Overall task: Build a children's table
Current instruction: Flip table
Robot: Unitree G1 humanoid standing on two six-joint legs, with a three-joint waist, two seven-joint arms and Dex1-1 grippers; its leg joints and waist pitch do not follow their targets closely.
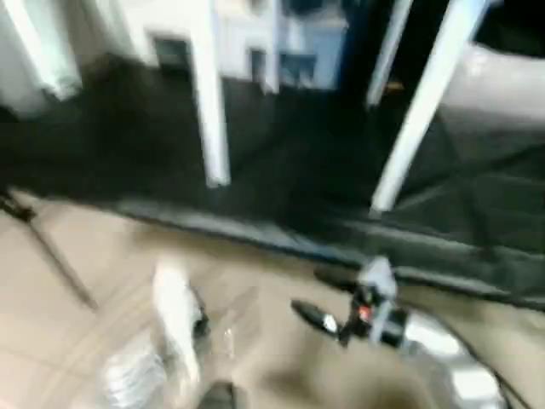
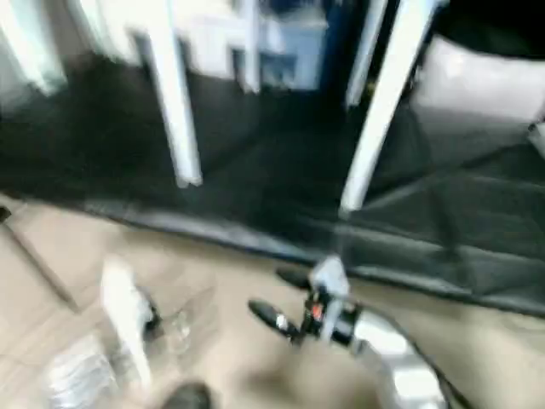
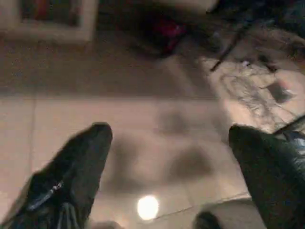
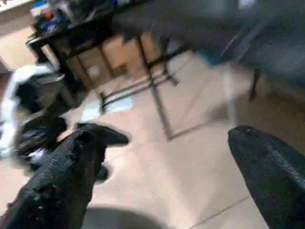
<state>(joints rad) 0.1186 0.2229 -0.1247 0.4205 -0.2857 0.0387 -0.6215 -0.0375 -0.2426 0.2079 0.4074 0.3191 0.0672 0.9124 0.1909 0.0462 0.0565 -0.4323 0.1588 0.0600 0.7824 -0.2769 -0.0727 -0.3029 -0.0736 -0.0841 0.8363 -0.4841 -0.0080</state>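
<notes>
I see both claws gaping wide and empty over the floor [image 1: 77, 247]: left claw [image 3: 167, 143], right claw [image 1: 328, 298]. The children's table [image 1: 421, 102] stands legs-up on the black worktop [image 1: 289, 162] ahead. Reaching blindly could knock it over.

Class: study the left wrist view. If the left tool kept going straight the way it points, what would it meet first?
Probably the bare tiled floor: the left tool stands open and empty, and nothing lies between its fingers and the tiles, though depth is unclear.
</notes>
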